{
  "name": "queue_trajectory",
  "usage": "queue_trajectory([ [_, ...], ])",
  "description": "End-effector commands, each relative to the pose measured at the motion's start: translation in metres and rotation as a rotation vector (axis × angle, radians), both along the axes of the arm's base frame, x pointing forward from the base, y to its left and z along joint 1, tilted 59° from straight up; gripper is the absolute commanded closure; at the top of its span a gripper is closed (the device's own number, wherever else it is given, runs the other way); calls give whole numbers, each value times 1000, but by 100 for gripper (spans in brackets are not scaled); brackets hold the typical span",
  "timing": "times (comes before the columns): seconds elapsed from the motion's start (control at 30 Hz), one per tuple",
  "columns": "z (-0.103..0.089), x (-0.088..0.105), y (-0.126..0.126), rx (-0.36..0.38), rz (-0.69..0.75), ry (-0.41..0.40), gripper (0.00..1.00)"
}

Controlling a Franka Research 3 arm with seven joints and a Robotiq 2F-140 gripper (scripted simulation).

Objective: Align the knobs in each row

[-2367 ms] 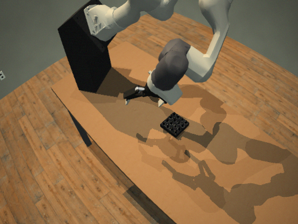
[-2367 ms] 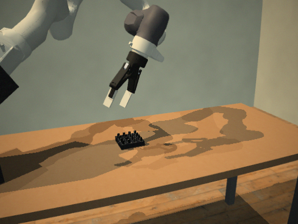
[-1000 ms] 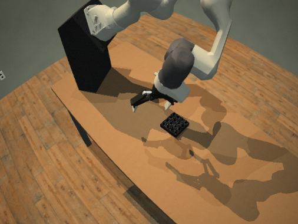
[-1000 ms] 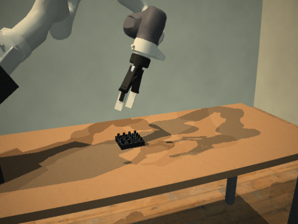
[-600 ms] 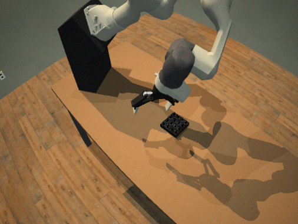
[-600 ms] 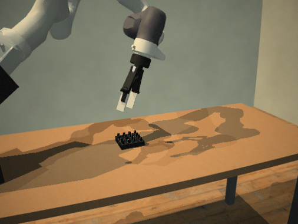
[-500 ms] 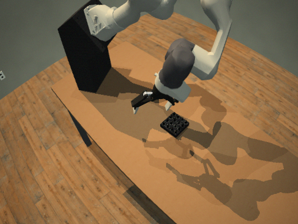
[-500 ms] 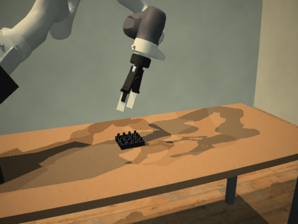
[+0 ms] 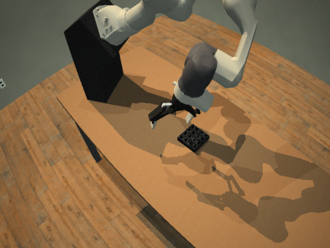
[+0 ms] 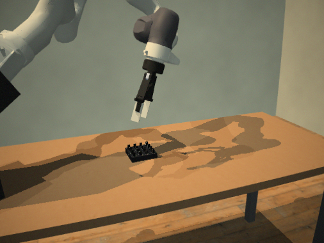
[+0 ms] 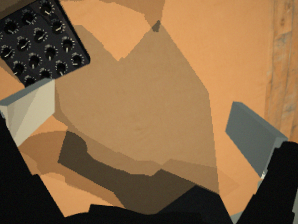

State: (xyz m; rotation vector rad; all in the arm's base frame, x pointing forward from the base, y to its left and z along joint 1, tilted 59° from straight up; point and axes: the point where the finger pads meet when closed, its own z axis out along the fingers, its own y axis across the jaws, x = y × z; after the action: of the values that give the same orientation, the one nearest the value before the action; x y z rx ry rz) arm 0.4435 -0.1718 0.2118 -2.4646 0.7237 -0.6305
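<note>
Top view up, and I've got the jaws [image 9: 171,121] [image 10: 140,113] spread wide apart, nothing between them, hanging above the bench [image 9: 163,196] [image 10: 224,179] [image 11: 240,60]. And there's the knob box [image 9: 193,138] [image 10: 143,153] [image 11: 42,45], sitting flat on the bench, well in from the long edges, its black top carrying rows of knobs. Over on the exterior view, it's nearer the far long edge than the near one, and a good way from the far right corner. My jaws are tilted up there, clear of every knob, with air between their pale tips and the box.

Now the wrist view: the box fills the upper left corner and runs out of frame, one pale fingertip crossing in front of its lower edge, the other well apart on the right. Past the bench edge on that side I see wooden floor [image 11: 283,75]. I can pick out white marks around the knobs, but the printed names are too small for me to read. Shadows sprawl across the bench around the box.

Tool [image 9: 171,123] [image 10: 140,117] [image 11: 143,106] nearer knob box [image 9: 193,138] [image 10: 141,155] [image 11: 44,42], turned
</note>
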Motion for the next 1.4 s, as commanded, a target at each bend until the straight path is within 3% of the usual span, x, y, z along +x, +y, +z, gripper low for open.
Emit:
queue_trajectory([
  [0.0, 0, 1, -2, -14, 8, -11, 0],
  [0.17, 0, 1, -2, -14, 8, -11, 0],
  [0.23, 8, 12, 1, -45, 22, -62, 0],
  [0.97, 8, 12, 1, -45, 22, -62, 0],
  [1.03, 15, 22, 6, -73, 34, -111, 0],
  [1.27, 15, 22, 6, -73, 34, -111, 0],
  [1.37, 30, 47, 22, -131, 63, -234, 0],
])
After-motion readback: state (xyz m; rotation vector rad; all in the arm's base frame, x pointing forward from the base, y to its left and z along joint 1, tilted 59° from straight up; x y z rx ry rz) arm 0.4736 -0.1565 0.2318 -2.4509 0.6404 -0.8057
